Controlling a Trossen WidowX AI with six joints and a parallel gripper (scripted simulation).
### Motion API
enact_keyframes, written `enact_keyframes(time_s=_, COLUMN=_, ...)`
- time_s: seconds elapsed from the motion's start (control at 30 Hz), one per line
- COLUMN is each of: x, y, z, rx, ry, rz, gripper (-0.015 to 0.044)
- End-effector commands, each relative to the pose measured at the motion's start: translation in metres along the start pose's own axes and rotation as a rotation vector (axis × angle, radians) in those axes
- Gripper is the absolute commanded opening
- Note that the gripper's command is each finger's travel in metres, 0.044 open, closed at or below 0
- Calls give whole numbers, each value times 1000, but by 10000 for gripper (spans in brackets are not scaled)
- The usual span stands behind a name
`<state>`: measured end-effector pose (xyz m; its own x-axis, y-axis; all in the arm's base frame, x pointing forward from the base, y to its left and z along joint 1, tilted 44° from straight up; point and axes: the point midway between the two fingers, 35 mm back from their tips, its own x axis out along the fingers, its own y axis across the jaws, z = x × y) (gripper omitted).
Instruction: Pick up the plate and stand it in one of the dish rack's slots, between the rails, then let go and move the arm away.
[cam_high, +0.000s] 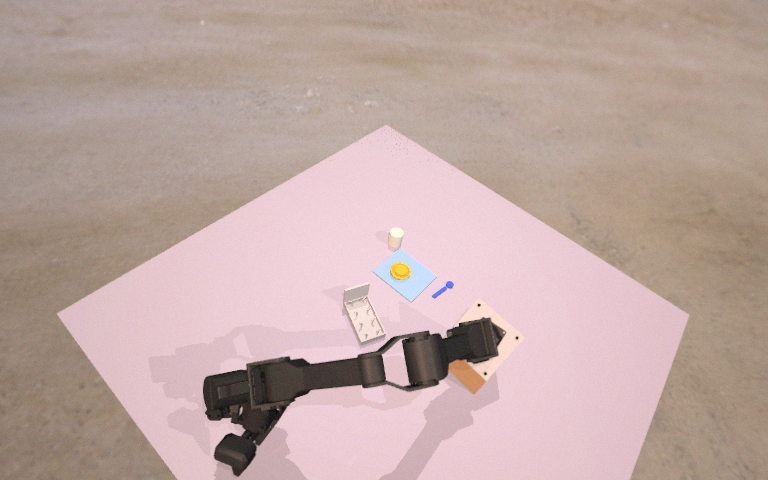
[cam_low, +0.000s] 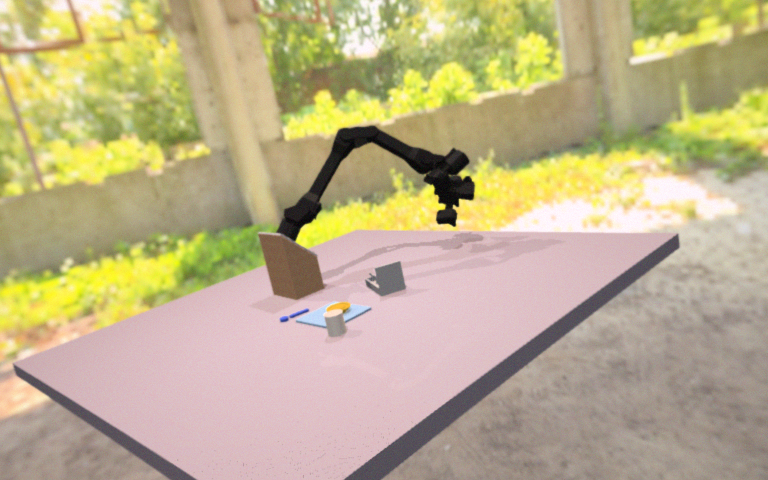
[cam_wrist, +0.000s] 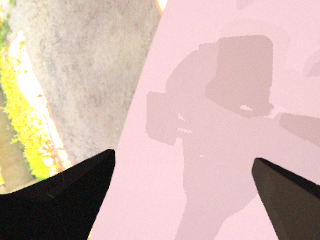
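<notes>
We see the yellow plate (cam_high: 400, 271) (cam_low: 339, 306) lying flat on a light blue mat (cam_high: 416, 285) (cam_low: 359, 311), not standing in the dish rack (cam_high: 374, 340) (cam_low: 391, 279). A pale cylinder (cam_high: 395, 237) (cam_low: 335, 323) stands upright just beside the mat, and a blue spoon-like utensil (cam_high: 442, 289) (cam_low: 294, 315) lies near another side. The rack, with its raised end panel, sits near the mat on the pink bench (cam_high: 317, 226) (cam_low: 271, 379) (cam_wrist: 145, 200). Farther out, we find a brown block-like stand (cam_high: 468, 378) (cam_low: 294, 268) close to the arm (cam_high: 334, 373) (cam_low: 396, 148). Our fingers (cam_high: 231, 416) (cam_low: 447, 217) are spread wide with nothing between them, high above the bench and well apart from the plate.
</notes>
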<state>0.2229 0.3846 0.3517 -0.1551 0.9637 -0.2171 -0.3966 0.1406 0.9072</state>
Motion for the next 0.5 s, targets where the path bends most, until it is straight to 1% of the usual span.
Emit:
enact_keyframes(time_s=0.0, x=-26, y=-63, z=30, rx=2, ry=-73, rz=-132, gripper=400)
enact_keyframes(time_s=0.13, x=-56, y=-115, z=49, rx=7, ry=-119, rz=-240, gripper=400)
enact_keyframes(time_s=0.27, x=-81, y=-153, z=55, rx=126, ry=-158, rz=-289, gripper=400)
enact_keyframes(time_s=0.47, x=-109, y=-190, z=60, rx=135, ry=-182, rz=-363, gripper=400)
